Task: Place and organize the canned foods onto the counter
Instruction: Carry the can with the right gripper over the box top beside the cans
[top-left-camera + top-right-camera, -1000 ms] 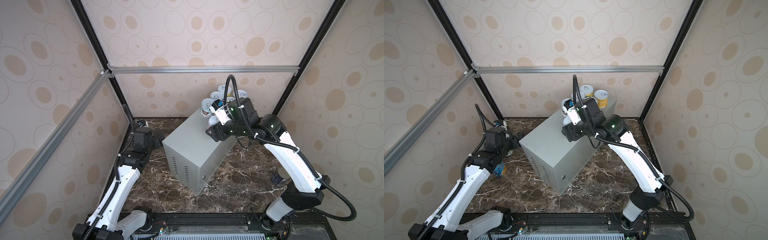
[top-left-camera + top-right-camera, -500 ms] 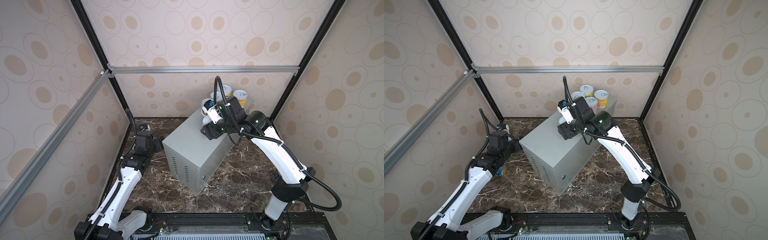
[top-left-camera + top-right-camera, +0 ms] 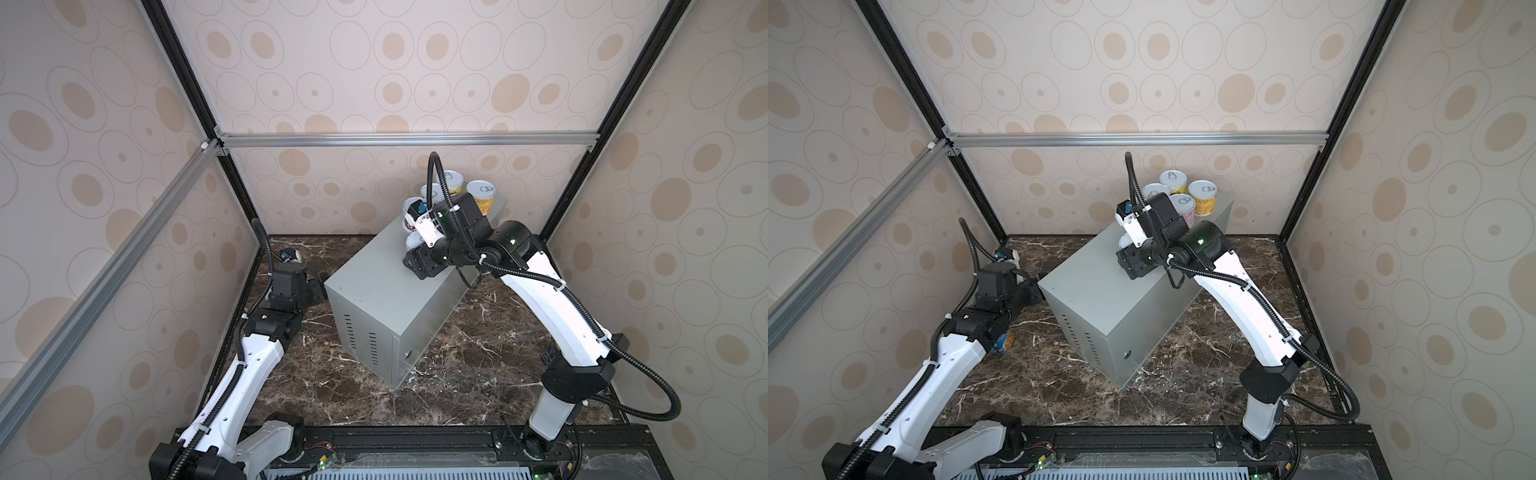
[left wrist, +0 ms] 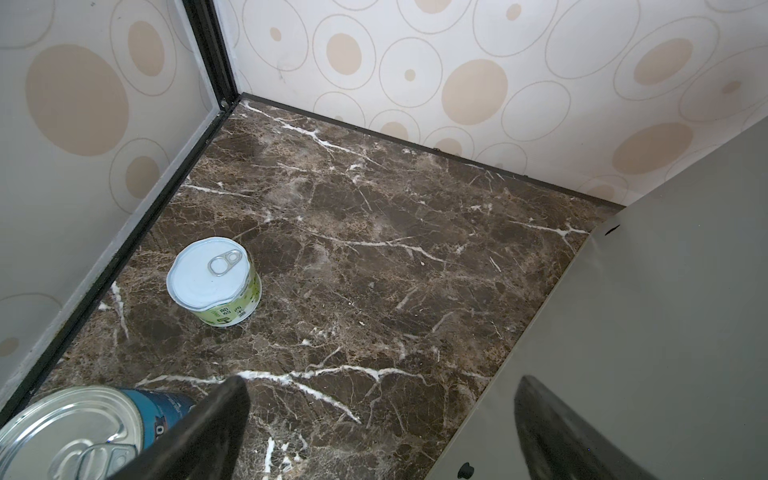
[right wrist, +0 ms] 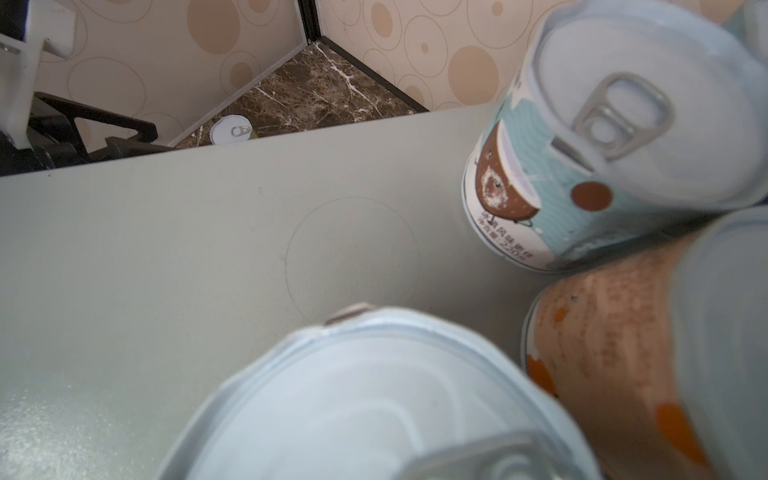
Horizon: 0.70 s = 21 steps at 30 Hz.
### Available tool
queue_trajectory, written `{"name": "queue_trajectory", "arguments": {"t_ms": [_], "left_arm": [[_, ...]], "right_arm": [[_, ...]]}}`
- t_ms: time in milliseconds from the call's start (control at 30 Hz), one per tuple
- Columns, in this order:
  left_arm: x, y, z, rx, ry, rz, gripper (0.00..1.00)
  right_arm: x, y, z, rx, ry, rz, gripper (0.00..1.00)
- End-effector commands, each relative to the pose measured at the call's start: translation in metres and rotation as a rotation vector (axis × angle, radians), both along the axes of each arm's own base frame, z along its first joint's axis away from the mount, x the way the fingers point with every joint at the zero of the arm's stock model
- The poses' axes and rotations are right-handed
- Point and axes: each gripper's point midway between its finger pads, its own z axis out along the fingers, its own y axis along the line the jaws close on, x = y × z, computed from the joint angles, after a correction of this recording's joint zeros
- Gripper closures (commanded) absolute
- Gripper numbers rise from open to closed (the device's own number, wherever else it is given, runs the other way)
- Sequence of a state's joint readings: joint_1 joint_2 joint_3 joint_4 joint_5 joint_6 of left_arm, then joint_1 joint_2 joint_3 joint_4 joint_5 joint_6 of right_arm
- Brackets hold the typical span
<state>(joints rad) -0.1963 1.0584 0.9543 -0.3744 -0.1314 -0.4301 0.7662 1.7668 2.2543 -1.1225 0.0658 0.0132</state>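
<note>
At the far left, a blue can point(image 4: 75, 432) with a silver pull-tab lid stands on the dark marble floor point(image 4: 374, 257), close to the side wall. Nearer the back corner, a short green-labelled can point(image 4: 214, 282) stands upright on the same floor, well apart from the blue one.

The left end effector point(image 4: 382, 382) hangs well above the floor beside the left end of the counter point(image 3: 374, 291). It is released: the jaws are spread wide with nothing between them. 1 finger point(image 4: 199, 432) is just beside the blue can, and the other shows against the grey metal.

The counter is a tall grey metal box with vent slots on its near end. It sits at an angle in the middle of the floor.

The right end effector point(image 3: 415, 245) reaches in from the right over the far half of the counter top. A pale-lidded can point(image 5: 374, 395) sits directly under its wrist camera. The lid hides the fingers, but the can lies right in the grip line, so the end effector looks clenched on it. Whether the can's base touches the metal cannot be told.

Just beside it, a teal coconut-printed can point(image 5: 582, 145) and an orange-labelled can point(image 5: 615, 353) stand upright on the counter, close together.

In both top views the placed cans cluster at the counter's far right corner. 4 lids show in a top view, among them a pink can point(image 3: 1183, 208) and a yellow can point(image 3: 1202, 197) at the cluster's right edge.
</note>
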Motion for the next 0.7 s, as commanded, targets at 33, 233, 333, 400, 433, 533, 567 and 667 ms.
{"name": "queue_trajectory", "arguments": {"t_ms": [33, 233, 333, 400, 433, 533, 567, 667], "left_arm": [[0.001, 0.001, 0.011, -0.011, -0.034, 0.003, 0.01], [0.001, 0.0, 0.01, -0.012, -0.031, 0.002, 0.01], [0.002, 0.0, 0.011, -0.013, -0.033, 0.0, 0.01], [0.002, -0.001, 0.011, -0.016, -0.031, -0.003, 0.0], [0.002, -0.001, 0.011, -0.017, -0.03, -0.003, 0.01], [0.001, -0.001, 0.012, -0.018, -0.032, -0.004, 0.01], [0.001, -0.001, 0.012, -0.019, -0.032, -0.005, 0.01], [0.001, -0.001, 0.015, -0.018, -0.036, -0.002, 0.01]], "right_arm": [[-0.001, -0.009, 0.024, 0.032, -0.077, -0.008, 0.4], [0.0, -0.011, 0.024, 0.035, -0.085, -0.015, 0.3], [0.0, -0.011, 0.026, 0.041, -0.09, -0.016, 0.26], [0.0, -0.012, 0.028, 0.044, -0.092, -0.021, 0.22], [0.0, -0.012, 0.029, 0.045, -0.094, -0.019, 0.21], [-0.001, -0.013, 0.032, 0.052, -0.099, -0.019, 0.17], [-0.002, -0.013, 0.033, 0.054, -0.101, -0.017, 0.16], [-0.003, -0.014, 0.037, 0.061, -0.109, -0.016, 0.13]]}}
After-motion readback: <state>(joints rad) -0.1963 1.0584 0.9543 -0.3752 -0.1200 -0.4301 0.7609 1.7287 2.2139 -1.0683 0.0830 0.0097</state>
